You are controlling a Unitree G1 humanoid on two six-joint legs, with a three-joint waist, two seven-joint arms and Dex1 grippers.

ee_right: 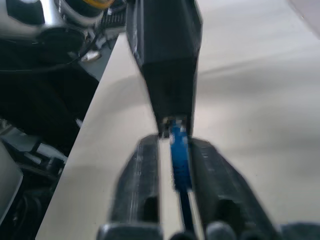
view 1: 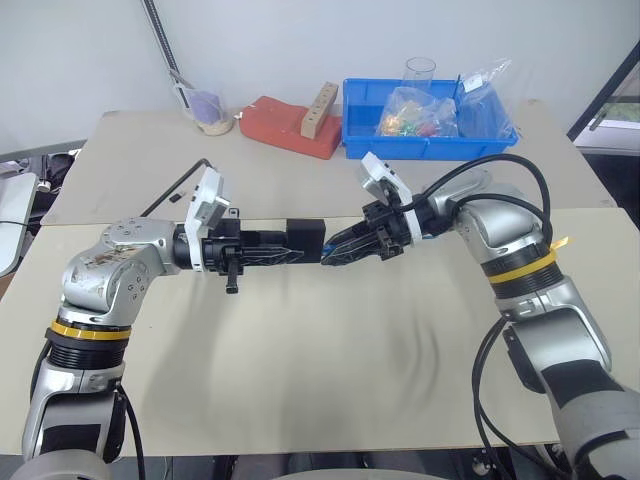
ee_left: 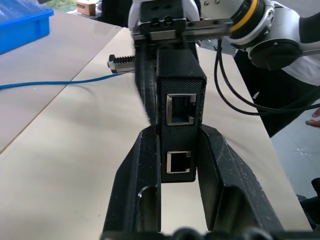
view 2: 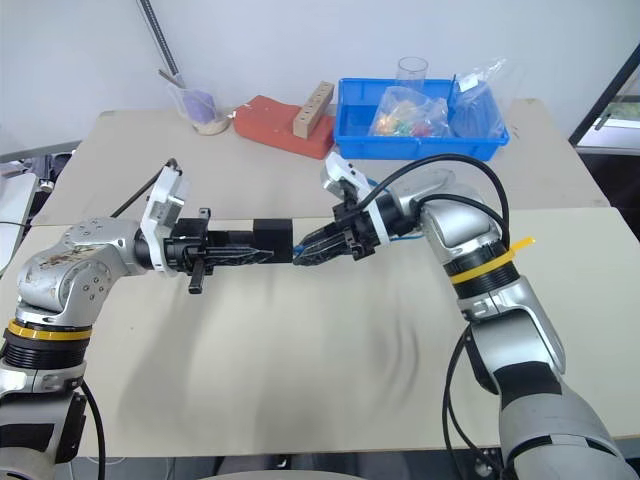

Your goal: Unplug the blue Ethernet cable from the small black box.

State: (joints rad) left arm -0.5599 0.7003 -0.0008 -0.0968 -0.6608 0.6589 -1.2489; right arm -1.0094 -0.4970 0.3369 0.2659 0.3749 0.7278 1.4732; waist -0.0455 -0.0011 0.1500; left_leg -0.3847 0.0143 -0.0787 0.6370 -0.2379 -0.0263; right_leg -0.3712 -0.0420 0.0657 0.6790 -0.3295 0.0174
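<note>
Here the two arms meet above the middle of the beige table (view 1: 330,370), both raised off its surface. The left gripper (view 1: 296,251) points toward the right one, and its fingers (ee_left: 142,175) are closed on the sides of the black box (view 1: 305,240), which it holds in the air. In the left wrist view the box shows two empty ports, one above the other, on the side that faces this camera.

The right gripper (view 1: 332,255) comes from the other side and its tips are just at the far end of the box. Its fingers (ee_right: 142,175) are closed on the blue cable (ee_right: 179,152) (the plug end is between them), and the plug sits at the port of the box; whether it is fully inside, I cannot tell. In the left wrist view the rest of the cable runs away over the table.

At the back of the table stand a blue bin (view 1: 430,140) with plastic bags, a red block (view 1: 290,125) with a wooden piece on it, and a clear cup (view 1: 210,110).
</note>
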